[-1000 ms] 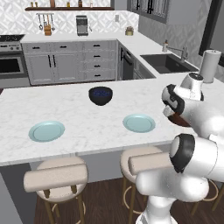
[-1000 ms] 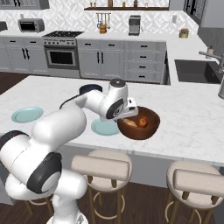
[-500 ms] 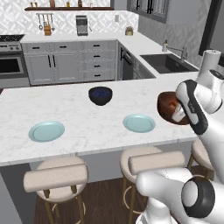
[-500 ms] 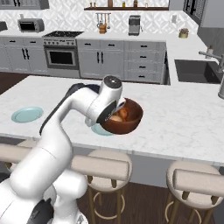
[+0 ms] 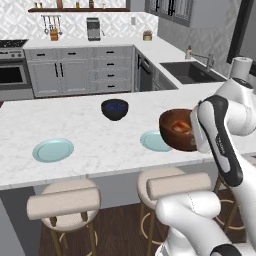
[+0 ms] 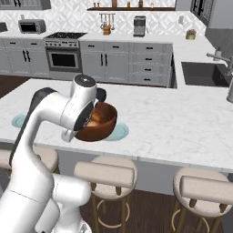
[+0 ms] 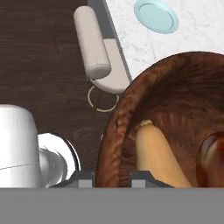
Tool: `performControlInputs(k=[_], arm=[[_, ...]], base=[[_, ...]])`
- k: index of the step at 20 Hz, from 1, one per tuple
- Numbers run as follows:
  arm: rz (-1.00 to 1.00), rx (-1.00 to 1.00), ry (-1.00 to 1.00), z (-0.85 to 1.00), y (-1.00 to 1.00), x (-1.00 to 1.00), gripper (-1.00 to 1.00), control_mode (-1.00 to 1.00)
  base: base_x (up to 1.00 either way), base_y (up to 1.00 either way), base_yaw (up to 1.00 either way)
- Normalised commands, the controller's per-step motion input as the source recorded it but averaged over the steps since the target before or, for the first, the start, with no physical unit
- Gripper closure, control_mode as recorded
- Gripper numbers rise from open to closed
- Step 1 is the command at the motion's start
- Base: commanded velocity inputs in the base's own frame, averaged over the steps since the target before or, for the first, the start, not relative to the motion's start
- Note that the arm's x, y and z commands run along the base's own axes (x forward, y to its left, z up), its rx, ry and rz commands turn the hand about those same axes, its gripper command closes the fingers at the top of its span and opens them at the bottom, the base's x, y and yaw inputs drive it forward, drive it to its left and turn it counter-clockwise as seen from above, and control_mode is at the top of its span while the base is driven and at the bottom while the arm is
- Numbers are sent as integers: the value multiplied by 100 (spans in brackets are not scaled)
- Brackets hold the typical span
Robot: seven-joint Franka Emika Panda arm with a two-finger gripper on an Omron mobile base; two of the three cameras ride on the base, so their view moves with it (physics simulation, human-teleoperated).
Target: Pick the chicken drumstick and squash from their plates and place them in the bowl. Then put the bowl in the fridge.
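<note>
Wooden bowl (image 7: 175,109) lifted off island counter (image 5: 100,145), tilted, rim pinched in my gripper (image 7: 112,176), jaws pressed nearly together on it. Bowl hangs over counter's front edge, above teal plate (image 5: 151,141). Squash (image 7: 157,157) and glossy drumstick (image 7: 215,155) lie inside. Second teal plate (image 5: 53,149) well to left. Dark navy bowl (image 5: 114,109) farther back on counter. Stools (image 5: 64,202) below.

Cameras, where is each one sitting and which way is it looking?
Left base view: behind the arm's left, looking forward over the counter; the white arm rises lower right, carrying the bowl.
Right base view: behind its right; the arm rises lower left.
Hand view: on the hand, looking down the gripper into the bowl.
All three show the bowl; the base views share the plates and the dark bowl.
</note>
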Motion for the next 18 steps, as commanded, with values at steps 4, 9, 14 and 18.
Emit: performControlInputs(k=[4, 9, 14, 18], arm=[[16, -11, 3, 26, 52, -63, 100, -100], [0, -5, 9, 41, 21, -9, 100, -100], [0, 13, 5, 44, -37, -15, 100, -100], [0, 2, 0, 3, -7, -15, 100, -100]], base=[[0, 0, 0], [0, 0, 0], [0, 0, 0], [0, 0, 0]])
